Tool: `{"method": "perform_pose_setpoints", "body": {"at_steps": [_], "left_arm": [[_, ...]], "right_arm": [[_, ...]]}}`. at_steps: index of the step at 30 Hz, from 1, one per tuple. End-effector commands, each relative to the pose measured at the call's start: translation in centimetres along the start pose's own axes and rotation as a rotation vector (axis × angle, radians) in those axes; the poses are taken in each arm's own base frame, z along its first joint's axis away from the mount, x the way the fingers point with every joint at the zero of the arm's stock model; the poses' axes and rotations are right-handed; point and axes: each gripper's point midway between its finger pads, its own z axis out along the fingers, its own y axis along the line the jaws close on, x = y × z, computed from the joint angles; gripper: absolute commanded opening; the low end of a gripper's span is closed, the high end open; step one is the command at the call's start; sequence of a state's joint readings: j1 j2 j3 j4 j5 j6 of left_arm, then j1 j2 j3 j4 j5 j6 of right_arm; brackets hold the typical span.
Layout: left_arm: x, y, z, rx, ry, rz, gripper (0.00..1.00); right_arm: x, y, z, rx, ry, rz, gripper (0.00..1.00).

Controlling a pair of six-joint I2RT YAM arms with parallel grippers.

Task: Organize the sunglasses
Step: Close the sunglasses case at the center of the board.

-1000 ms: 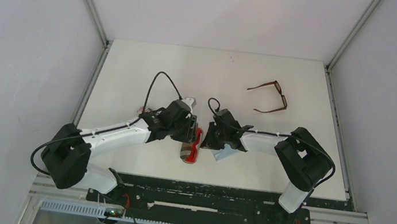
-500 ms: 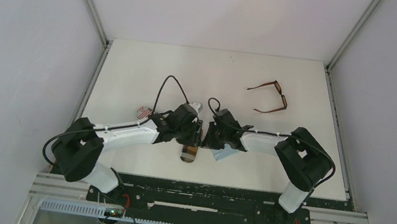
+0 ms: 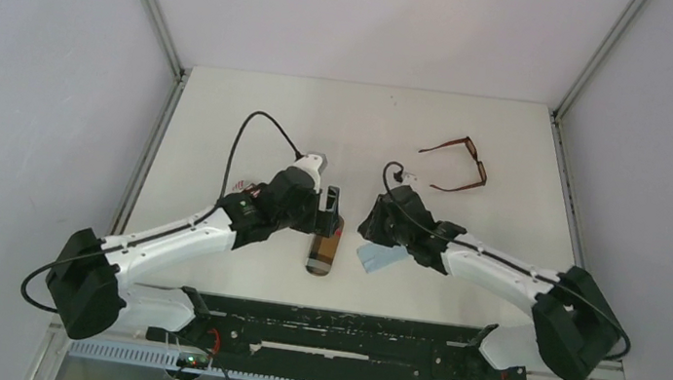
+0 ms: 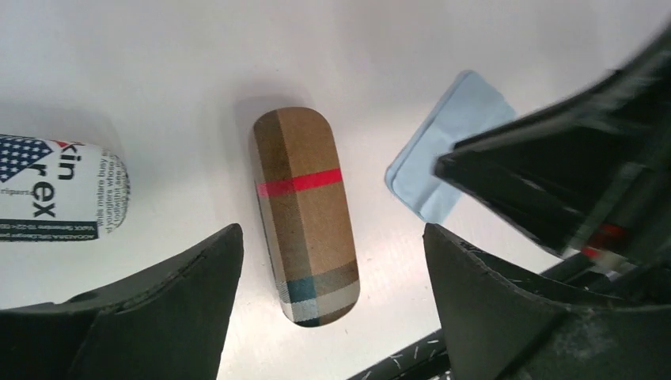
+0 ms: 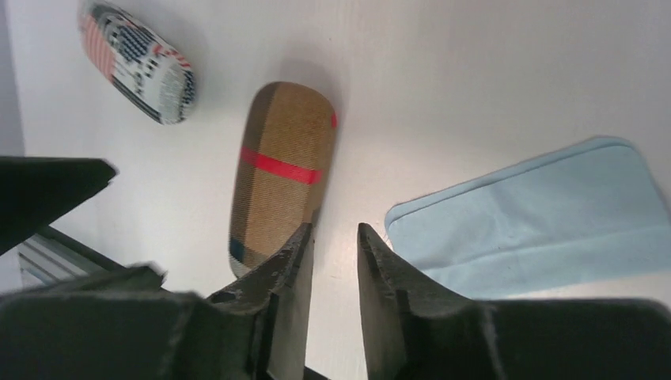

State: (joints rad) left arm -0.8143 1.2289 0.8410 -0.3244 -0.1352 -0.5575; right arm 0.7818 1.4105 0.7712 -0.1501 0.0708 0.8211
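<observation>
White counter [image 3: 224, 116] between pale walls, and the only pair I can see is the brown sunglasses [image 3: 459, 165], lying at the far right, close to my right claw but well apart from my left arm. The front runs roughly near-to-far and the unfolded temples point left, toward the middle.

My right claw [image 5: 332, 237] is the nearer one. It hangs over the light blue cloth [image 5: 538, 214], its fingers a narrow gap apart and holding nothing, so the glasses lie beyond it and to the right.

My left claw [image 4: 328, 233] is spread wide and empty above the plaid case [image 4: 305, 214], which is shut. The flag-print case [image 4: 55, 186] is cut off in that view and half hidden under the left arm from above. Whether either case holds anything, I cannot tell.
</observation>
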Motion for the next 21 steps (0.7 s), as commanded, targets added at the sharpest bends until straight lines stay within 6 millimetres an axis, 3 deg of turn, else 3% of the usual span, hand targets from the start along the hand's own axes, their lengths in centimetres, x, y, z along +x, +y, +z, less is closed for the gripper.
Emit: {"method": "perform_pose_setpoints", "body": {"at_steps": [1,4,9,17,21], "left_arm": [[0.3,1.9,0.4,-0.091,-0.012,0.061,0.90],[1.1,1.9,1.3,-0.118,0.014,0.069,0.94],[2.2,1.1,3.0,-0.169,0.057,0.112,1.00],[4.5,0.7,5.5,-0.255,0.144,0.153,1.00],[5.5,0.7,6.5,-0.276,0.185,0.163,0.91]], "right_arm": [[-2.4,-0.8,-3.1,0.025,-0.150,-0.013,0.30],[-3.4,-2.1,-5.4,0.043,-0.239,0.006,0.46],[-4.8,-3.9,-9.3,0.049,-0.359,0.023,0.58],[-4.8,-6.8,-12.3,0.078,-0.429,0.066,0.63],[-4.6,-7.5,-12.6,0.085,-0.431,0.073,0.63]]}}
